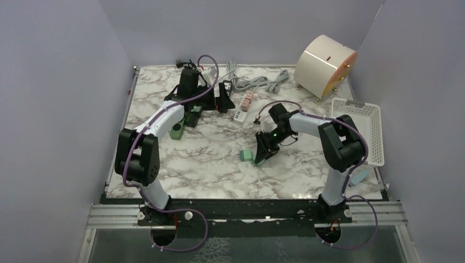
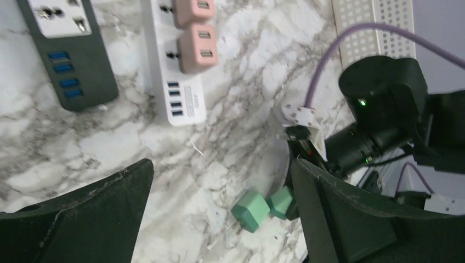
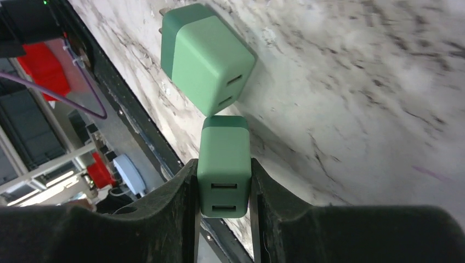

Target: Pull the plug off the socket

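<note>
The right gripper (image 3: 224, 176) is clenched on a light-green cube-shaped plug adapter (image 3: 224, 164), one finger pressed to each side and its two USB slots facing the wrist camera. The adapter's darker far end touches a corner of a second green cube-shaped adapter (image 3: 211, 60), which lies free on the white marble-patterned desk (image 3: 356, 82) with a metal prong showing at its far edge. From the overhead camera both sit low near the middle of the desk, well apart from any socket. The left gripper (image 2: 219, 219) is released, its fingers spread wide above bare desk, holding nothing. Beyond it lies a long white power strip (image 2: 173, 82) with two pink plug adapters (image 2: 197, 48) seated in its sockets, and beside that a dark grey power strip (image 2: 66, 49) with blue USB ports. Farther back are coiled grey cables (image 1: 257, 82), a cream cylindrical drum (image 1: 324, 64), and a white perforated plastic basket (image 1: 362, 129) at the right edge.
</note>
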`<state>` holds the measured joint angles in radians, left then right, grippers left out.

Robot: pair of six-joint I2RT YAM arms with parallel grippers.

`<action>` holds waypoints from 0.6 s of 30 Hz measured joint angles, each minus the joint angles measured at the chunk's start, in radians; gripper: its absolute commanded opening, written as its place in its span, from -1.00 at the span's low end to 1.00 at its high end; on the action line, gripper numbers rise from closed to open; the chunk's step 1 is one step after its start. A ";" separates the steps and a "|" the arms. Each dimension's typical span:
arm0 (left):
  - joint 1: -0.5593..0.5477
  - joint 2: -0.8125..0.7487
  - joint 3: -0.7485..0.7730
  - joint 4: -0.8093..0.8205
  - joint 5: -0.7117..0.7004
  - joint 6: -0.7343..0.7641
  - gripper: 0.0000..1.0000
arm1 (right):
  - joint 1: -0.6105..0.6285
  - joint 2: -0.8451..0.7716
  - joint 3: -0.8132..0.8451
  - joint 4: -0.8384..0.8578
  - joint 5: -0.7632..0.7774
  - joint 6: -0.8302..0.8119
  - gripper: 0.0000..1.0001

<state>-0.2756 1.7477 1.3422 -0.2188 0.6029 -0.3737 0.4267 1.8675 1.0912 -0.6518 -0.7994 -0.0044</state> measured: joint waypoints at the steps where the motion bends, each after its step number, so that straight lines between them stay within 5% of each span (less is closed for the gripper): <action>1: -0.010 -0.037 -0.043 0.001 0.008 0.006 0.98 | 0.008 0.008 0.000 0.000 -0.001 -0.002 -0.17; 10: -0.124 -0.063 -0.309 -0.007 -0.004 0.055 0.95 | 0.027 0.090 0.120 -0.032 0.018 0.019 0.51; 18: -0.153 -0.003 -0.304 0.042 -0.015 0.098 0.79 | 0.027 0.005 0.163 -0.024 0.256 0.040 0.44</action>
<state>-0.4286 1.7447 1.0378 -0.1768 0.5877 -0.2752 0.4534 1.8729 1.2541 -0.6758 -0.5430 0.0357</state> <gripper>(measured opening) 0.951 0.772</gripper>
